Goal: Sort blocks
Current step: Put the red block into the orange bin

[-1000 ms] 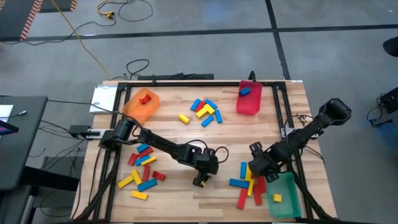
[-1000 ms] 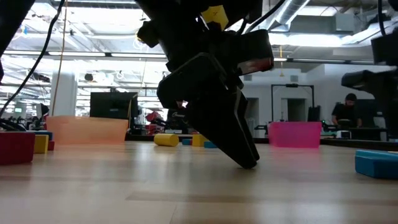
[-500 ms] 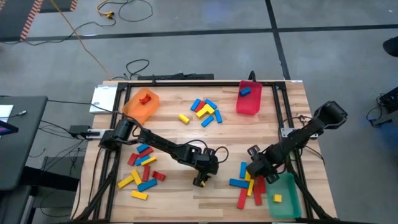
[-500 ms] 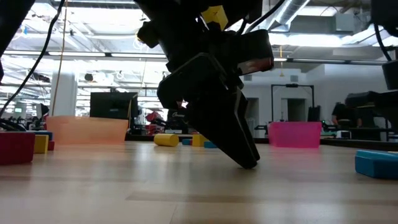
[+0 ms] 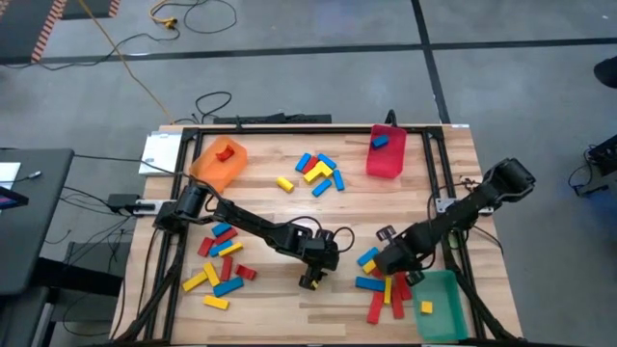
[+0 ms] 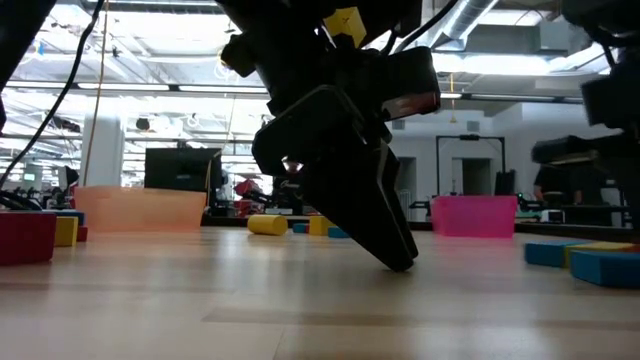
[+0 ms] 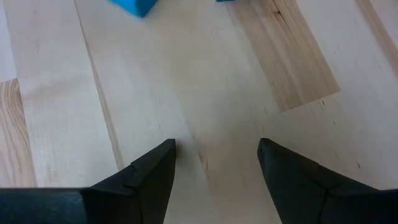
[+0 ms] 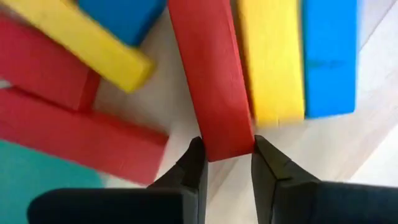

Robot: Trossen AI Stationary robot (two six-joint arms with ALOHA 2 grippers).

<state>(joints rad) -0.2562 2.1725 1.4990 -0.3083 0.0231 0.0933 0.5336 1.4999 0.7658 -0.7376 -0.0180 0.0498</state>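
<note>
Red, blue and yellow blocks lie flat in three groups: far middle (image 5: 316,173), near left (image 5: 222,262) and a pile (image 5: 386,291) beside the green bin (image 5: 442,301). My right gripper (image 5: 378,262) points down over that pile. In the right wrist view its fingers (image 8: 227,146) are shut on the end of a red block (image 8: 211,74), which lies next to a yellow block (image 8: 270,62) and a blue one (image 8: 329,56). My left gripper (image 5: 310,280) stands open over bare wood at the table's near middle (image 7: 216,144), holding nothing. My right gripper pinches the red block's near end (image 8: 227,134) between its two fingers, one on each long side. The fingers come from above, pointing down, and lie across the block. The block is among the other blocks of the pile; whether it is off the table I cannot tell.
An orange bin (image 5: 220,162) with a red block stands at the far left, and a red bin (image 5: 386,152) with a blue block at the far right. The green bin holds a yellow block. A black frame (image 5: 289,128) borders the table. Bare wood lies around the left gripper.
My right gripper has moved slightly down and sideways over the pile beside the green bin. In the low view another blue block and a yellow one now show at the right, where only one blue block showed before.
</note>
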